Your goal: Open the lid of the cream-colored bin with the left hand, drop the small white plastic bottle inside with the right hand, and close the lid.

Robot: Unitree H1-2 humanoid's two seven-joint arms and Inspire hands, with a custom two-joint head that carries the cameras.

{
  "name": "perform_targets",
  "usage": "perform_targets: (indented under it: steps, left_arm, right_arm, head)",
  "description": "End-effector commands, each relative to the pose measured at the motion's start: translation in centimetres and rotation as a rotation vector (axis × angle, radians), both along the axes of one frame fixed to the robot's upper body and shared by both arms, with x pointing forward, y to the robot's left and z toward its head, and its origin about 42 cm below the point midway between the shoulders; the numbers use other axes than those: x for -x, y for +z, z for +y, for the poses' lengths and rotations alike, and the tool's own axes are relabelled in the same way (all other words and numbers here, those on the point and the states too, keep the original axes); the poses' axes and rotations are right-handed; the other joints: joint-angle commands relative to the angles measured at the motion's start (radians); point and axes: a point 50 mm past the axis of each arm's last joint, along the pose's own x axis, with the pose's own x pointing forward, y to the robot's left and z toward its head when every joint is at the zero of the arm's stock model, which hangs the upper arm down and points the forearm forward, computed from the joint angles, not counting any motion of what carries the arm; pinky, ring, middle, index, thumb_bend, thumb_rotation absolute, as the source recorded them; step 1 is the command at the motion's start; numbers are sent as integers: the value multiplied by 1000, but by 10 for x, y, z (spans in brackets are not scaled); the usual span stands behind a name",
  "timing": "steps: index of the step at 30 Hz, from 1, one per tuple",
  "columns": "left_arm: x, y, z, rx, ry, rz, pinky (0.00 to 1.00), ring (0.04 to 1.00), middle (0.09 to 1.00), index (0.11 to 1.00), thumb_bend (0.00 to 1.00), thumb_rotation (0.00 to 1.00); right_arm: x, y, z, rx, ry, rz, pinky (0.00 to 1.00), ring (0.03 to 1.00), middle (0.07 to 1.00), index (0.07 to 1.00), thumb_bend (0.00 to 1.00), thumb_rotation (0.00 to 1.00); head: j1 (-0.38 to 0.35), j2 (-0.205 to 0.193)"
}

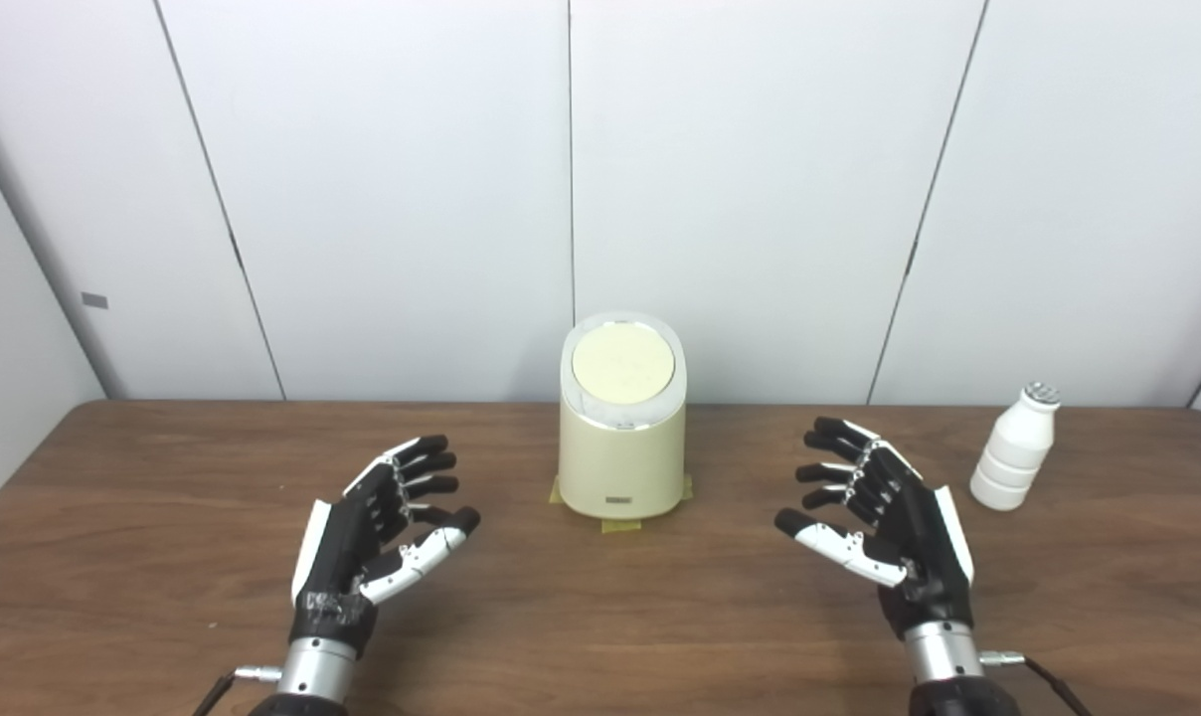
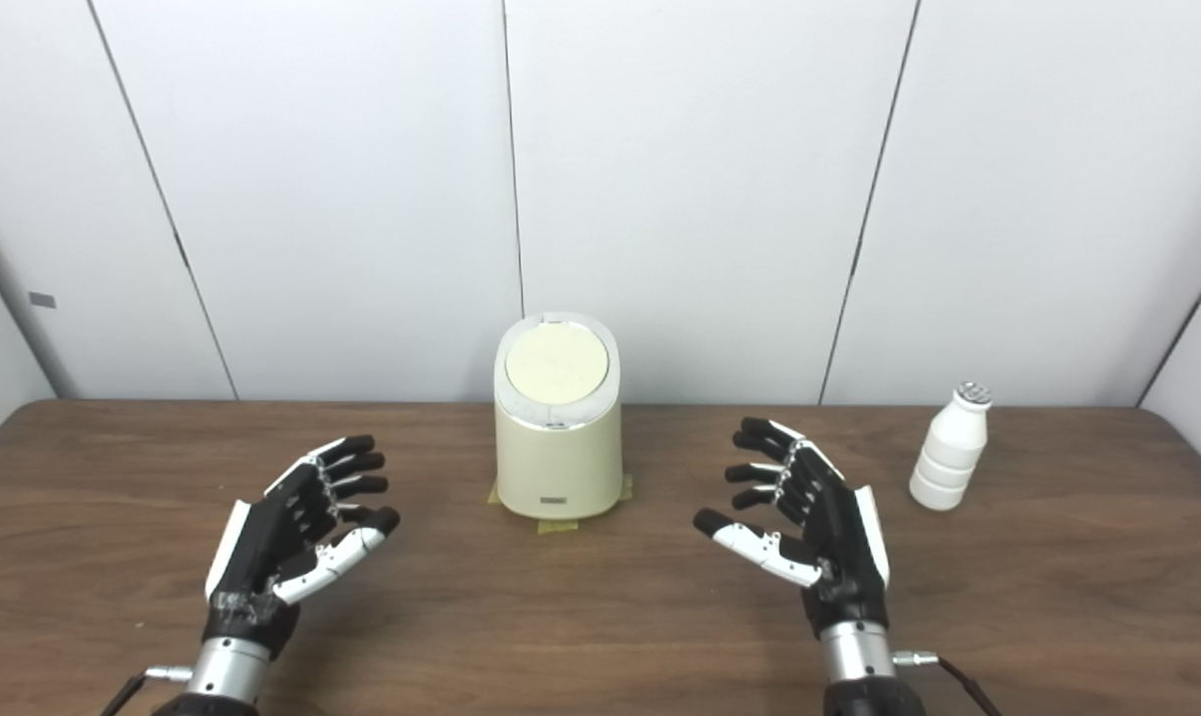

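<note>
the cream bin (image 1: 622, 452), lid (image 1: 622, 364) shut, stood mid-table, its small front label unreadable. both the left hand (image 1: 377, 532) and right hand (image 1: 884, 517) hovered empty, fingers spread. the white bottle (image 1: 1014, 448) stood upright far right.

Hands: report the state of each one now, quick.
Left hand: open, fingers apart, holding nothing.
Right hand: open, fingers apart, holding nothing.
</note>
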Motion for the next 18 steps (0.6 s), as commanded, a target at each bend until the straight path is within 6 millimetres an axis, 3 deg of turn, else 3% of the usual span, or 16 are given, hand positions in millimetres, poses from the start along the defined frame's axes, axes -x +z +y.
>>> perform_targets:
  steps: [1,18]
  left_arm:
    - [-7,19,-1,-12,-19,-78,571,706,755,783,673,142]
    - [-7,21,-4,-23,-6,-82,565,704,756,785,679,161]
  right_arm:
    - [-7,20,1,0,10,-91,483,611,727,726,683,205]
    - [-7,20,2,1,1,-87,476,603,727,724,678,188]
  head:
    - [0,2]
    - [-5,1]
